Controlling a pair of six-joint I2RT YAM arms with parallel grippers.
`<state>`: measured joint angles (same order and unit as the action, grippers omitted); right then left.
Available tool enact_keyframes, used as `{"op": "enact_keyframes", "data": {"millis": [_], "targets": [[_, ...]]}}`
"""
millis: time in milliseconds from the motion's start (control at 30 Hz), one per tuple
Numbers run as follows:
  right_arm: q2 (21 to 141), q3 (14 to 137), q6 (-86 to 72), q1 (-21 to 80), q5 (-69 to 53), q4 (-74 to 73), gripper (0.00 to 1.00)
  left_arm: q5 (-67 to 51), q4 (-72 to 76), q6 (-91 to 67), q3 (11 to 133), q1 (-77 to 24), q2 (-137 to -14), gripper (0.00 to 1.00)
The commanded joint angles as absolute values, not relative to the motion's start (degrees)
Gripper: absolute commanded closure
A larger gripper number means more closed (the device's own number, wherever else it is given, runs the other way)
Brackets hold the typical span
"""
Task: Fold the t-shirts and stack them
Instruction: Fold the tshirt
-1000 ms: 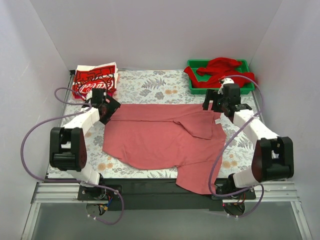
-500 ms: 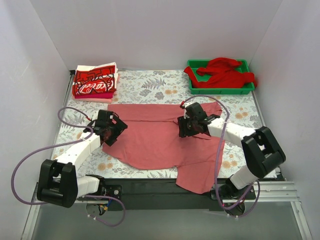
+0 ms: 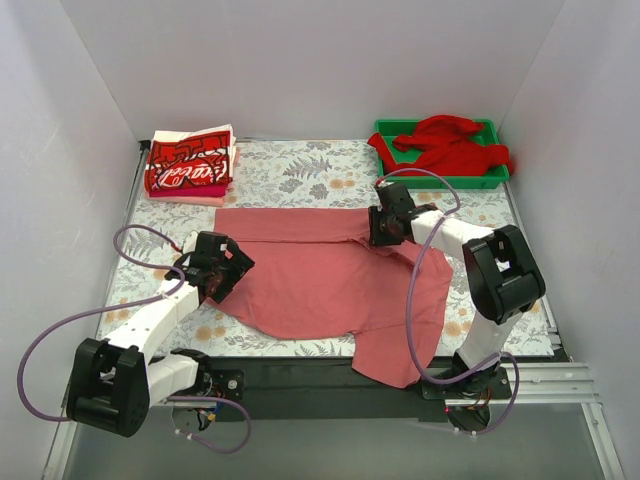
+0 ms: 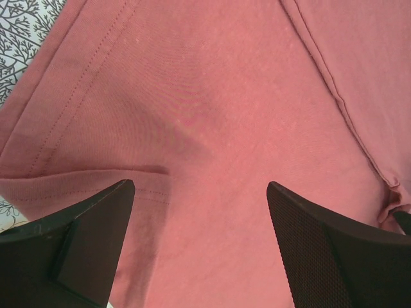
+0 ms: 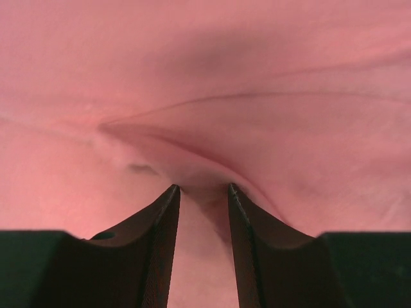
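Observation:
A salmon-pink t-shirt [image 3: 320, 270] lies spread across the floral table, its lower right part hanging over the near edge. My left gripper [image 3: 222, 275] hovers open over the shirt's left side; in the left wrist view its jaws [image 4: 200, 192] stand wide apart above flat cloth near a stitched hem. My right gripper [image 3: 385, 225] is at the shirt's upper middle, where a flap is folded over. In the right wrist view its jaws [image 5: 203, 189] stand narrow, with a bunched ridge of pink cloth beneath them. A bright red t-shirt [image 3: 445, 145] lies crumpled in the tray. Folded red-and-white printed t-shirts [image 3: 190, 165] are stacked at the back left.
The green plastic tray [image 3: 440, 182] sits at the back right corner. White walls enclose the table on three sides. Purple cables loop beside both arms. A strip of floral table [image 3: 300, 165] shows between the stack and the tray.
My right gripper swept from beside the tray onto the shirt's upper middle and its jaws narrowed over cloth. My left gripper moved from near the stack toward me along the shirt's left edge.

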<state>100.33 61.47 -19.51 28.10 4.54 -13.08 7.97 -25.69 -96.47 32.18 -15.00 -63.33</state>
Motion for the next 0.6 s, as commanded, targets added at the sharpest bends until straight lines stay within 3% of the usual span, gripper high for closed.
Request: {"op": "enact_keyframes", "data": {"millis": [0,300,567], "targets": [[101.77,65.30,-18.11,25.93,4.84,-11.95,0.58,10.19,-25.93,-96.68,32.17,-15.29,-63.19,0.17],[99.94,69.79,-7.13,24.70,0.71,-12.74,0.58,10.46,-25.75,-96.50,31.91,-15.29,-64.34,0.16],[91.68,60.57,-8.09,29.34,-1.14,-12.48,0.54,9.76,-25.49,-96.42,31.81,-15.29,-64.07,0.16]]}}
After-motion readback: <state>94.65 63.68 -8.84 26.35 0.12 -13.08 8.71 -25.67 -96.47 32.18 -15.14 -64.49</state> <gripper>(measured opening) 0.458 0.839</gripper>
